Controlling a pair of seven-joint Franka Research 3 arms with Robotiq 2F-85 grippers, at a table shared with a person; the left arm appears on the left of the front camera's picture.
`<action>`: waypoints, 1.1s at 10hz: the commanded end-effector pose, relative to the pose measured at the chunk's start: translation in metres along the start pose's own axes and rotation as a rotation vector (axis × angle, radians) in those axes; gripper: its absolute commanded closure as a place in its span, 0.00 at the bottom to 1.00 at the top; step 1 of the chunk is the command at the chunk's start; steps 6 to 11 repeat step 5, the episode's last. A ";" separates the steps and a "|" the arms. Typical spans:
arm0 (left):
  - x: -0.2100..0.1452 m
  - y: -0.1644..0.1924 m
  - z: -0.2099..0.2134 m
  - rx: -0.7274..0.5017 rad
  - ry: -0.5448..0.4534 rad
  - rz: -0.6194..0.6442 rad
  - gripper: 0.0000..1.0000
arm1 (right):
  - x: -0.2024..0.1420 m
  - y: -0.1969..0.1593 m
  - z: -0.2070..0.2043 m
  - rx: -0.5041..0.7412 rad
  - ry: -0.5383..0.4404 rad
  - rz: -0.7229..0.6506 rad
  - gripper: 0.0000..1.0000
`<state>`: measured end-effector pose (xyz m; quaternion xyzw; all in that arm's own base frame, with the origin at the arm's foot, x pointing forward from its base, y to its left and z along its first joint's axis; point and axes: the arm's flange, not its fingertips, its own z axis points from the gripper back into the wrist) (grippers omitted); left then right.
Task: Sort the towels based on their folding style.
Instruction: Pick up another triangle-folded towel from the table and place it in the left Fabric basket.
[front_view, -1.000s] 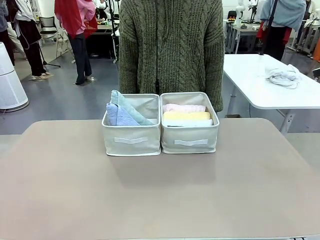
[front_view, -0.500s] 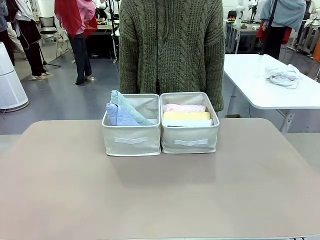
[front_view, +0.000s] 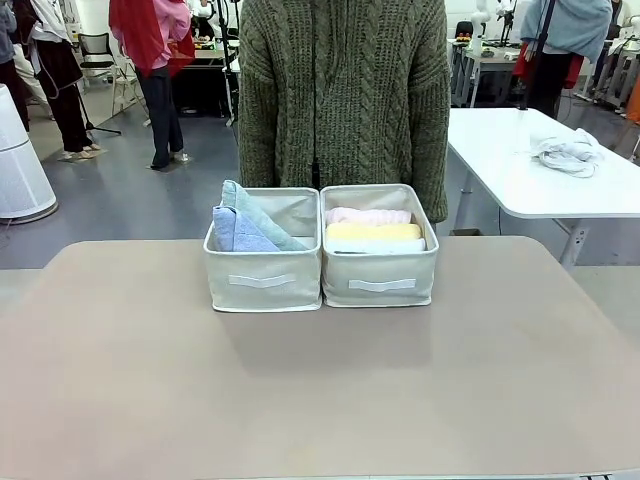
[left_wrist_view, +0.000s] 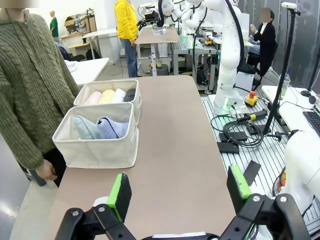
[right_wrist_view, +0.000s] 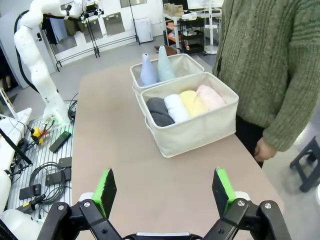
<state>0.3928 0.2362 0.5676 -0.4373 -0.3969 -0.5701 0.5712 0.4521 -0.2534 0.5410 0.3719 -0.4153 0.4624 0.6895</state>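
A: How were the containers arranged?

B: Two square beige fabric bins stood side by side, touching, near the far edge of the table (front_view: 320, 400), in front of a person in a green cable-knit sweater (front_view: 345, 95). Each bin had a white strap handle on its near face.

A: What did the left bin (front_view: 264, 280) hold?

B: It held two cone-folded towels standing upright with points up: a light blue towel (front_view: 235, 232) and a pale blue-green towel (front_view: 262, 215) just beside it. The right wrist view showed both cones leaning slightly at the far end of that bin.

A: And the right bin (front_view: 380, 280)?

B: It held four rolled towels lying in one row. From the person's side toward the robot they were a pink towel (right_wrist_view: 210, 97), a yellow towel (right_wrist_view: 192, 102), a white towel (right_wrist_view: 176, 107) and a dark grey towel (right_wrist_view: 159, 111), each touching the next.

A: What was the condition of each pincer?

B: The left pincer (left_wrist_view: 180, 192) was fully spread with nothing between its green pads, above the table's end, well apart from the bins. The right pincer (right_wrist_view: 162, 192) was likewise spread wide and empty, above the opposite end.
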 end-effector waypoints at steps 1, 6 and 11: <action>0.001 -0.002 0.002 0.005 0.002 -0.003 0.00 | -0.002 0.001 -0.004 -0.013 -0.008 -0.002 0.00; 0.001 -0.002 0.002 0.005 0.002 -0.003 0.00 | -0.002 0.001 -0.004 -0.013 -0.008 -0.002 0.00; 0.001 -0.002 0.002 0.005 0.002 -0.003 0.00 | -0.002 0.001 -0.004 -0.013 -0.008 -0.002 0.00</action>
